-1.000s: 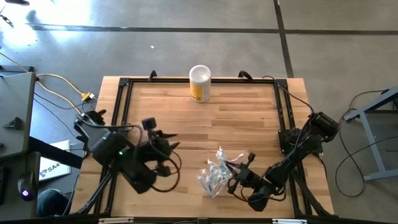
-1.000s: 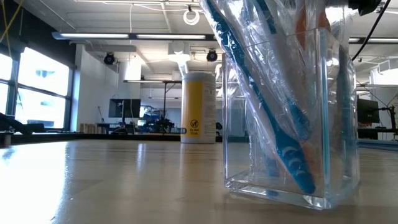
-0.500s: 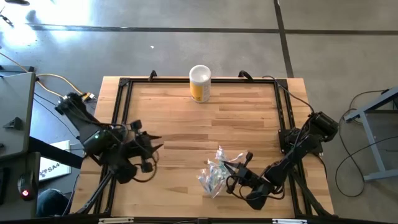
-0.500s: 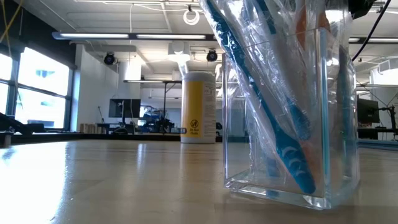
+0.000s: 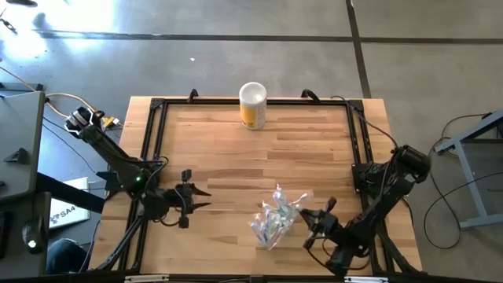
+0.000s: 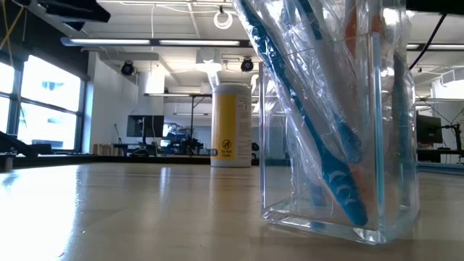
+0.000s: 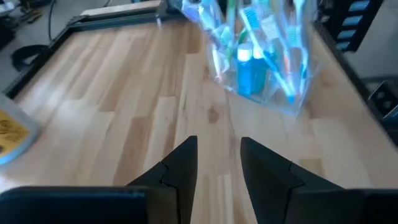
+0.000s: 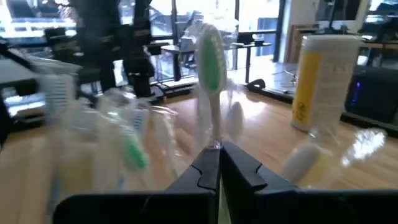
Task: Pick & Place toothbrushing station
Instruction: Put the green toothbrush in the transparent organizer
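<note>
High view: crinkly clear bag (image 5: 277, 217) of toothbrushes stands on the slatted wood table (image 5: 220, 149); a white-and-yellow canister (image 5: 252, 105) stands well apart at the far edge. Left tool (image 5: 198, 200) slightly parted, empty. Right tool (image 5: 308, 217) clenched, just beside the bag.

Low view: a rigid clear box (image 6: 341, 210) holds the bagged brushes.

A yellow-and-white canister (image 5: 253, 105) stands upright at the table's (image 5: 220, 149) far edge.
</note>
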Controlling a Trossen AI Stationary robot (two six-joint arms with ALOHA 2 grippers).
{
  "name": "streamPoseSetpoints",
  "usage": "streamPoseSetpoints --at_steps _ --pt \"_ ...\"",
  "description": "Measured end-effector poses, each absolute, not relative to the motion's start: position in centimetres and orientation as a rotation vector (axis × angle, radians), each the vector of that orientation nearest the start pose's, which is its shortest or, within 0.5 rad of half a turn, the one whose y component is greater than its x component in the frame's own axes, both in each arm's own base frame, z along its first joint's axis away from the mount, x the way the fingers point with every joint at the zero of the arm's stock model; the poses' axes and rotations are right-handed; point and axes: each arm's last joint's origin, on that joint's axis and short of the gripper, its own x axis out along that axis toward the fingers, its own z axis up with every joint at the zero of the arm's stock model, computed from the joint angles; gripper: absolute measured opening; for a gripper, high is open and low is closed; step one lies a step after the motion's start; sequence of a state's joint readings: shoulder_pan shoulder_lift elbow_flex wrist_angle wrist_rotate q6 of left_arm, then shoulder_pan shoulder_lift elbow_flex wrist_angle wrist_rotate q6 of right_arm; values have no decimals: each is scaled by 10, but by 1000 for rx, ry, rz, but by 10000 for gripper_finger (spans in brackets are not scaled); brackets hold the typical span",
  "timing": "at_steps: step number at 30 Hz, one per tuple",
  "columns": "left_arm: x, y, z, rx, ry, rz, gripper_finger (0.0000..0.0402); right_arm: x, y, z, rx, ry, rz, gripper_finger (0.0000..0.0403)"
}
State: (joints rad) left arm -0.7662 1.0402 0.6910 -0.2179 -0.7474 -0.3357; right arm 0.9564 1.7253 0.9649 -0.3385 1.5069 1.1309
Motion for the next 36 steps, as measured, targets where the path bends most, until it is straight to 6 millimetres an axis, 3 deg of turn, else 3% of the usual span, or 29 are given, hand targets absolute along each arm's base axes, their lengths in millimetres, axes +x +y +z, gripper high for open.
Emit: streamPoseSetpoints --at_steps 6,19,30,36 --pt "163 -130 229 13 377 33 118 203 228 155 102 13 -624 3" --pt "156 -125 194 -72 327 -54 118 207 233 122 181 83 -621 3" --pt "132 -111 146 -167 319 -285 118 211 239 123 137 124 -598 3" --pt "119 -98 130 -243 293 -292 118 216 245 126 55 144 -573 3"
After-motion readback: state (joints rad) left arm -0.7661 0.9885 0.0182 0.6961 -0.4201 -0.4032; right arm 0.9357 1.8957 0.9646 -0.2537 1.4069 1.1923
